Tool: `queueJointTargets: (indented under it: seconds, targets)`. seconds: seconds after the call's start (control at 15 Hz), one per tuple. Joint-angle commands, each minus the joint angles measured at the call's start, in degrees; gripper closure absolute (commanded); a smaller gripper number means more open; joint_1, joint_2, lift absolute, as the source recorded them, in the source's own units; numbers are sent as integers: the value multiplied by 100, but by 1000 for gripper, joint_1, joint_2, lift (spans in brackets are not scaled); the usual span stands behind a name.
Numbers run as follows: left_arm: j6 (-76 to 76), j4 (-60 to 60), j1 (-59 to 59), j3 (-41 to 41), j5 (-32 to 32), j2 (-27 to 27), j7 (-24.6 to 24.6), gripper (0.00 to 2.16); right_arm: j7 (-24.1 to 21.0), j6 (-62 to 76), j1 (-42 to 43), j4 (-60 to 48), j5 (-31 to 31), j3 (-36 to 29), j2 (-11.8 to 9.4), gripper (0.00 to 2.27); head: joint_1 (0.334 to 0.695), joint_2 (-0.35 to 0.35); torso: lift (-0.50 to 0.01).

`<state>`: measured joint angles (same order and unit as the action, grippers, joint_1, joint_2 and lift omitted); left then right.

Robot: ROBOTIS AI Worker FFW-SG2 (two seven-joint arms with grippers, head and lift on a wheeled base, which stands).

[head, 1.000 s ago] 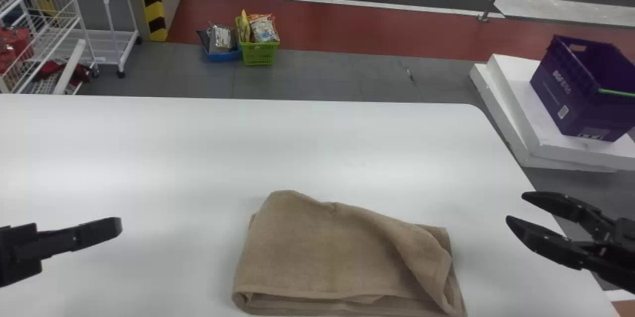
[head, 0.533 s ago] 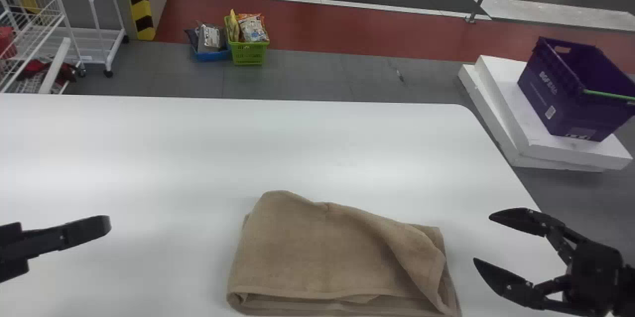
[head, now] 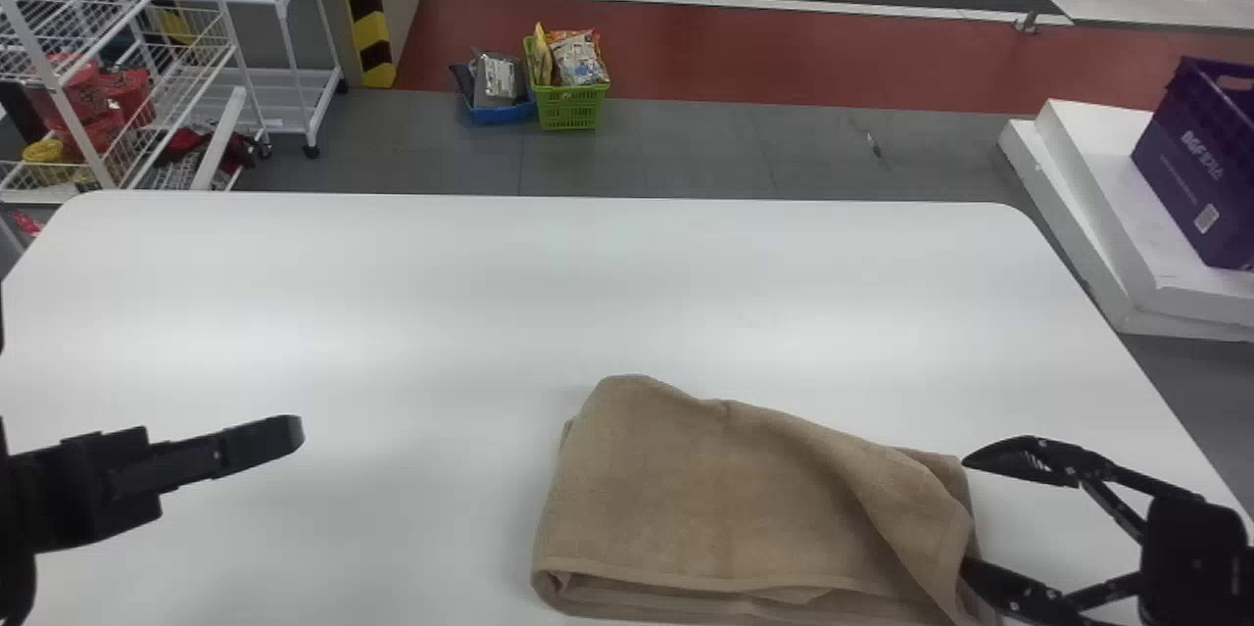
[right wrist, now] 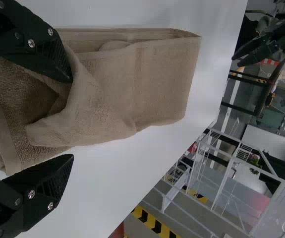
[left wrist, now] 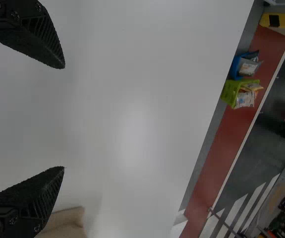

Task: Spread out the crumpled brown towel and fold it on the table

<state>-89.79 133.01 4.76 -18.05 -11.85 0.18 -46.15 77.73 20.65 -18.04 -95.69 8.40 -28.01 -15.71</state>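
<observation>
While the brown towel (head: pixel 705 499) is lying loosely folded on the near part of the white bench (head: pixel 686 313), a rumpled flap is slanting across its right end and stacked edges are showing along its near side. The right end effector (head: pixel 965 514) is hovering by that right end with its fingers spread, one overlapping the cloth in the head view. Well apart, left of the towel, the left end effector (head: pixel 289 433) is hovering over the bench, its fingers also spread wide.

Pale lettering (head: pixel 1202 156) and a white label (head: pixel 1206 218) mark the purple crate (head: pixel 1168 166) at far right; neither can be read clearly.
</observation>
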Motion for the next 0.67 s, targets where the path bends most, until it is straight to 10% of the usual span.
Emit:
queueJointTargets:
  seconds: [0.0,0.2,0.6]
  targets:
    - [-24,14,8,-6,-28,-32,0,87,49,-813,231,-55,338,94,-11,1146,695,-73,-127]
    - [-24,41,-1,-6,-36,-32,0,87,59,-2044,477,-81,136,-11,-73,1771,695,-75,-127]
    - [-24,41,-71,100,-72,-32,62,87,59,-6052,714,-784,-681,-319,-29,1899,695,-132,-127]
